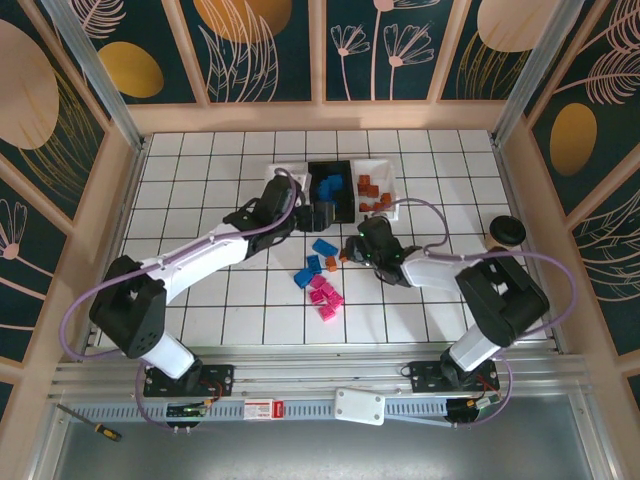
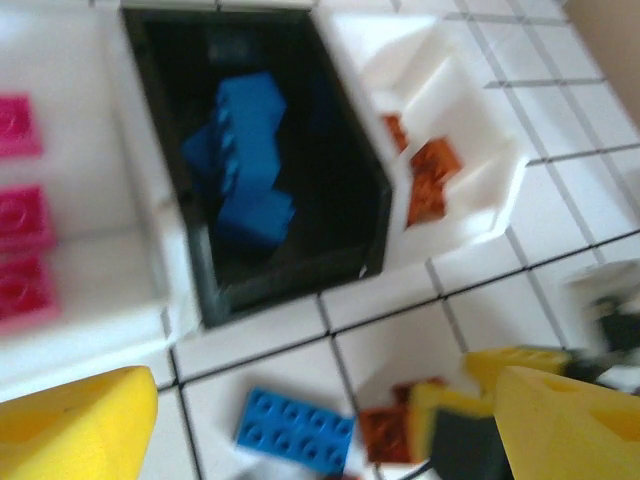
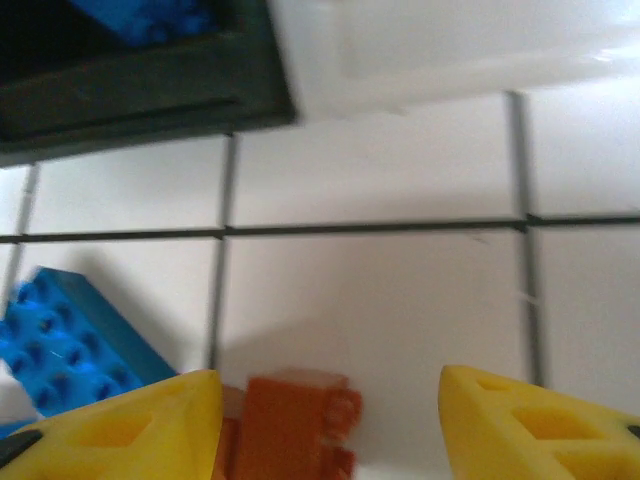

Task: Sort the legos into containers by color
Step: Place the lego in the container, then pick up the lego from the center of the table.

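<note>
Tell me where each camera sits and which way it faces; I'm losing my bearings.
Top external: fixed above and behind the arm bases, looking down on the table; both arms, left claw and right claw show.
Left wrist: on the left arm, looking down and forward into the black tray; its yellow fingers frame the bottom corners.
Right wrist: low over the tiles, facing the trays; an orange brick lies between its open fingers.
Shared: all three see the black tray; both wrist views catch what looks like the same blue brick.

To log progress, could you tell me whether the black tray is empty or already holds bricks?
Not empty: the black tray holds a pile of blue bricks, visible in the left wrist view and from above.
</note>
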Controlling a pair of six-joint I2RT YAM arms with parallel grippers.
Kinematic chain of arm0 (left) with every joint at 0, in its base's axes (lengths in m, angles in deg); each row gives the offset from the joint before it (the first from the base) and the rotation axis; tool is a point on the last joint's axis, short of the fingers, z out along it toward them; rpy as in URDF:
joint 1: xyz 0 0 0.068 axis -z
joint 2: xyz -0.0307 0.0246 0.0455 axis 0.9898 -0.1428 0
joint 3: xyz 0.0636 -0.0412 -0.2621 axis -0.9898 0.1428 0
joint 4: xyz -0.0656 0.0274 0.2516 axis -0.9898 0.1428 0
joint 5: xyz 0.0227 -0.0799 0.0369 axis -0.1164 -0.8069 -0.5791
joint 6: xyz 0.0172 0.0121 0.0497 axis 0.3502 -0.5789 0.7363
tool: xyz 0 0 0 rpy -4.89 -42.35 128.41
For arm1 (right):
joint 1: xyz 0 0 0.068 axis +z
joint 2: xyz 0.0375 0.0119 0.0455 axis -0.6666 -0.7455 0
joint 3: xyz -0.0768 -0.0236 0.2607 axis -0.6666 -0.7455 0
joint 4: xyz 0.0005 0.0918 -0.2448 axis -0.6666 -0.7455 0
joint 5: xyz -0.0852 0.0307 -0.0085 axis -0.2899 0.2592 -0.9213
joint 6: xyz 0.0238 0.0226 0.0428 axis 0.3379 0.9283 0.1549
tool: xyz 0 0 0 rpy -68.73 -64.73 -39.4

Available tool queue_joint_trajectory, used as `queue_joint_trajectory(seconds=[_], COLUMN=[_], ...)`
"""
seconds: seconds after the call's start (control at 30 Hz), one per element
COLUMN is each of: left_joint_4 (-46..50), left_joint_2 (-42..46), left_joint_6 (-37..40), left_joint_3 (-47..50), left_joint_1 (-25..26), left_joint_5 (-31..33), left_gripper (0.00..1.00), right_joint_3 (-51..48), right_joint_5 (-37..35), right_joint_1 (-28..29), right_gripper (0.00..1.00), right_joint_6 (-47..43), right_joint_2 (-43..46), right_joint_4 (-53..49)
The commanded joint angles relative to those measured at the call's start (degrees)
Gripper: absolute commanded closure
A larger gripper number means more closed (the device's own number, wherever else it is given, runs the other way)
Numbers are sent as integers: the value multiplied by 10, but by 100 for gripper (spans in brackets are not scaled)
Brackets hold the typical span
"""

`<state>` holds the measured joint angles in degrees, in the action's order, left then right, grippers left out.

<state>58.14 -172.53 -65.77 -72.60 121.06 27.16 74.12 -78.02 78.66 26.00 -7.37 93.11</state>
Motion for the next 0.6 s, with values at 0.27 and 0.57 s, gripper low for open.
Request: queue_joint_trajectory(seconds=[0.27, 0.57], left_joint_4=[-27, -23], left_joint_2=[88, 99], left_joint_6=[-29, -28], left_joint_3=[98, 110], left_joint_1=[-2, -2], left_joint_5=[7, 11], left_gripper=[10, 7], right_joint_3=[-29, -6], right_joint_5=[11, -49], right_joint_1=[-29, -52], right_gripper=[33, 35], right_joint_6=[-8, -8], right_joint_2=[106, 40], right_joint_4=[-58, -91])
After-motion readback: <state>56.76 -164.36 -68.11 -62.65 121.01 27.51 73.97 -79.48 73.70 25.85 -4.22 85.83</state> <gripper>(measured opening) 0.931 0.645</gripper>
